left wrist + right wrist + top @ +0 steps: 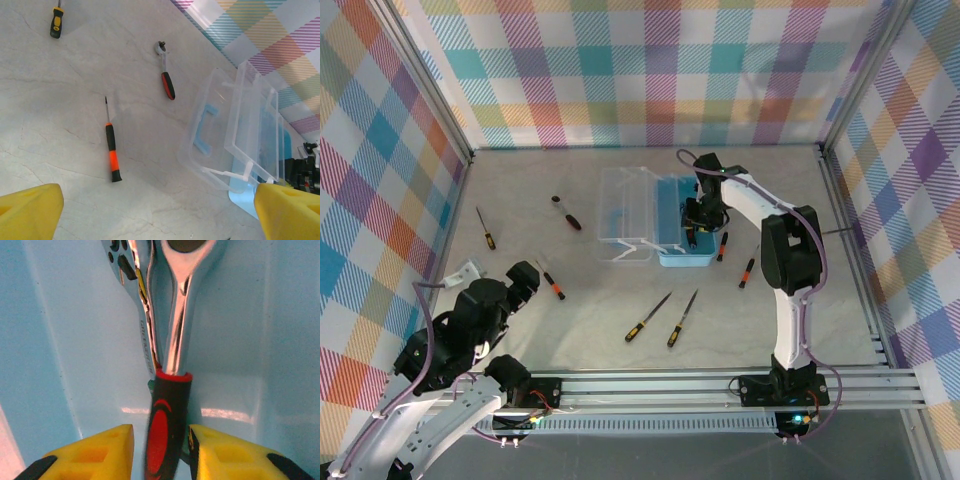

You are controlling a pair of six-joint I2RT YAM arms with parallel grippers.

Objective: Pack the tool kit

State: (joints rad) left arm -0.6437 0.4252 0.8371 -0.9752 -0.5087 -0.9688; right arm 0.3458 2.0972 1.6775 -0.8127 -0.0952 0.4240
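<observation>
The light-blue case [670, 228] stands mid-table with its clear lid [625, 215] swung open to the left. My right gripper [701, 226] reaches down into the case. In the right wrist view its yellow fingers [100, 452] stand slightly apart around the red-and-black handle of a chrome ratchet [167, 430] lying on the blue case floor [75, 340], with a gap on the left side. My left gripper [525, 280] hangs wide open [159, 212] over bare table. A black-orange screwdriver [112, 150] lies ahead of it.
Loose on the table are a second ratchet [567, 213], a yellow-handled screwdriver [485, 230] at far left, two yellow-handled ones [647, 318] in front of the case, and two red-handled ones [722, 246] to its right. Checked walls close in three sides.
</observation>
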